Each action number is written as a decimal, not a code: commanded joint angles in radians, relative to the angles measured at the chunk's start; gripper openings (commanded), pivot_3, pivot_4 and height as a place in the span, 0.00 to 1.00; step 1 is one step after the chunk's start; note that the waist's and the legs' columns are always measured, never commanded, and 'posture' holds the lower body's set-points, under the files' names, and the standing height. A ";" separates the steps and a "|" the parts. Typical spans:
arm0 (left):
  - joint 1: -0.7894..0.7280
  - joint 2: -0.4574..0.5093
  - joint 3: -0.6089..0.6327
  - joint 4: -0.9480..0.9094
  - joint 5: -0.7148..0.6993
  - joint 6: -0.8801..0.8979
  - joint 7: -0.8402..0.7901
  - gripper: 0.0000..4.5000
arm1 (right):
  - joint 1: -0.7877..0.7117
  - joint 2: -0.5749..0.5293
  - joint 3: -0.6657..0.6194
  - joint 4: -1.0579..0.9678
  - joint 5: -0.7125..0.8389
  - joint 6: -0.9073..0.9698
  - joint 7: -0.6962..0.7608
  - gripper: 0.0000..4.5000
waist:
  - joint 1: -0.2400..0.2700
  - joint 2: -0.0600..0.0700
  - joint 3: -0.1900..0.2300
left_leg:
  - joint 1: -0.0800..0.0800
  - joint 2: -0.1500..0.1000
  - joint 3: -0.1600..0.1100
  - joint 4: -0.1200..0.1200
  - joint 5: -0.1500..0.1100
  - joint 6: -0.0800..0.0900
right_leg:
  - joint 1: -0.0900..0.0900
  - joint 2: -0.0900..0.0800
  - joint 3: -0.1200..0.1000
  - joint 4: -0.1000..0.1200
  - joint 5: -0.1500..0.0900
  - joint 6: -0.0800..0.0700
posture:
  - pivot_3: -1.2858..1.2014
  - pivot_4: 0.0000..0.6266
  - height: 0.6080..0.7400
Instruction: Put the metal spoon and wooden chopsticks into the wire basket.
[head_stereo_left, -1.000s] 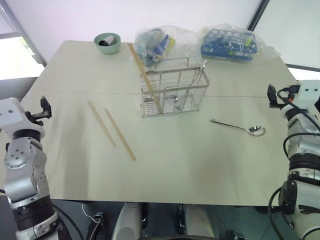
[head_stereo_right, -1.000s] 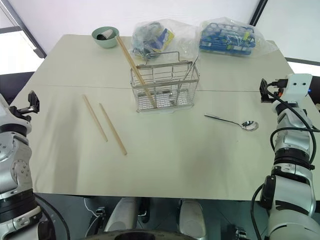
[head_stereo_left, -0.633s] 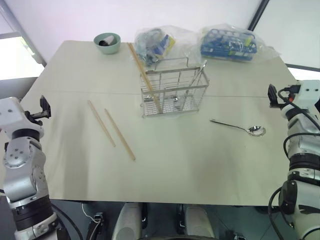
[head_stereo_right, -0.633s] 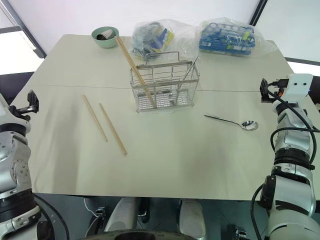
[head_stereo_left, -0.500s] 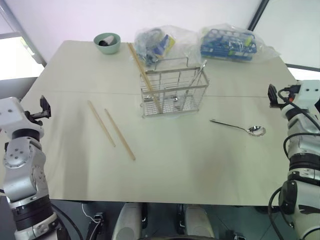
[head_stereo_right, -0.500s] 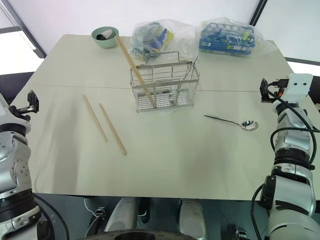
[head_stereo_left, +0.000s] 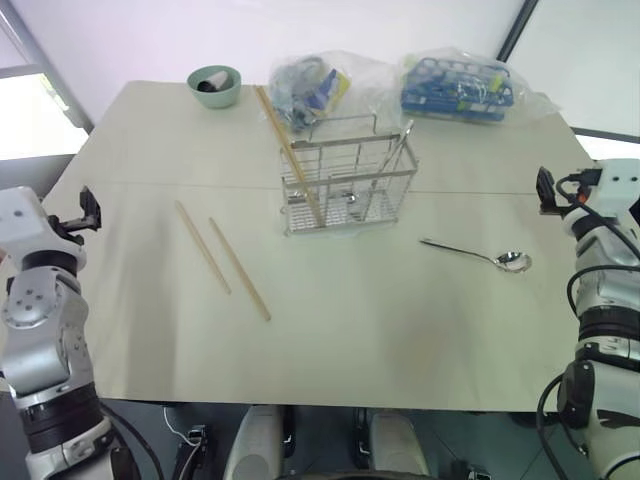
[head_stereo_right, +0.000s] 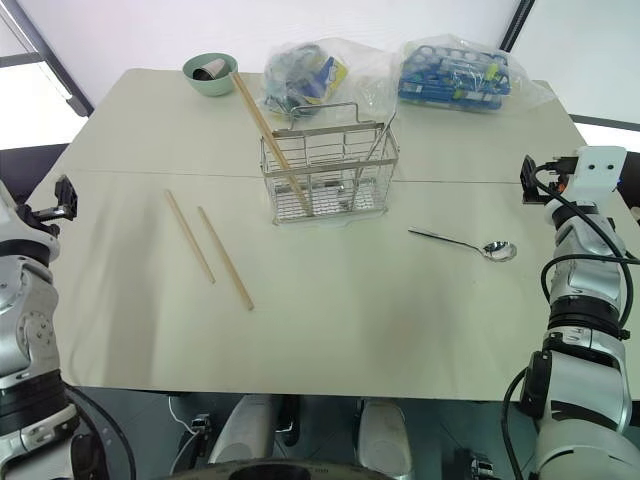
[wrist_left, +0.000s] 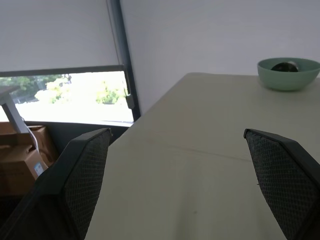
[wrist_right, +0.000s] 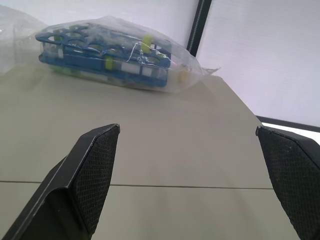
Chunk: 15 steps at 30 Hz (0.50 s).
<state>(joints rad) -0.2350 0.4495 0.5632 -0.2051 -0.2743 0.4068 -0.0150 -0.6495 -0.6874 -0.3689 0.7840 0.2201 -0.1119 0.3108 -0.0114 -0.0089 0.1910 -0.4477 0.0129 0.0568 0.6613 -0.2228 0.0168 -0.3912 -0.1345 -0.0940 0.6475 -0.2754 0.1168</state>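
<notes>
The wire basket (head_stereo_left: 348, 186) stands at the table's middle back. One wooden chopstick (head_stereo_left: 288, 150) leans in it, and a thin metal handle (head_stereo_left: 397, 155) leans in its right side. Two more wooden chopsticks (head_stereo_left: 203, 247) (head_stereo_left: 240, 269) lie flat to the left of the basket. The metal spoon (head_stereo_left: 478, 256) lies to the basket's front right, bowl pointing right. My left gripper (head_stereo_left: 88, 208) hovers open at the table's left edge, far from the chopsticks. At the right edge my right gripper (head_stereo_left: 545, 190) is open and empty, beyond the spoon. Both show wide apart in the wrist views (wrist_left: 176, 132) (wrist_right: 187, 128).
A green bowl (head_stereo_left: 215, 85) holding a dark item sits at the back left. Two clear plastic bags of blue items (head_stereo_left: 318, 85) (head_stereo_left: 465, 88) lie behind the basket. The beige table (head_stereo_left: 350, 330) has open surface along its front.
</notes>
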 joint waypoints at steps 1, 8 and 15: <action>-0.046 0.044 0.019 -0.024 -0.061 0.021 -0.050 0.99 | -0.036 -0.039 0.000 -0.044 0.009 0.014 0.050 1.00 | 0.000 0.000 0.000 | 0.000 0.000 0.000 0.000 0.000 0.000 | 0.000 0.000 0.000 0.000 0.000 0.000 | 0.52 0.24 0.77; -0.195 0.189 0.036 -0.138 -0.438 0.239 -0.288 0.99 | -0.179 -0.158 0.103 0.024 -0.010 0.089 0.373 1.00 | -0.002 0.001 0.002 | -0.001 0.000 0.000 0.000 0.000 0.000 | -0.002 0.000 0.000 0.000 0.000 0.000 | 0.52 0.24 0.77; -0.210 0.350 -0.067 -0.272 -0.750 0.426 -0.548 0.99 | -0.319 -0.241 0.265 0.159 -0.093 0.079 0.758 1.00 | -0.004 0.002 0.002 | -0.001 0.000 0.001 -0.001 0.002 -0.003 | -0.002 0.001 0.001 -0.002 0.000 0.000 | 0.52 0.24 0.77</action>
<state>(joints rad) -0.4432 0.7771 0.5208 -0.4290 -0.9561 0.8056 -0.5064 -0.9425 -0.9088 -0.1288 0.9282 0.1468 -0.0189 0.9824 -0.0151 -0.0071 0.1935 -0.4487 0.0131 0.0583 0.6601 -0.2212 0.0140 -0.3931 -0.1336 -0.0930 0.6461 -0.2753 0.1165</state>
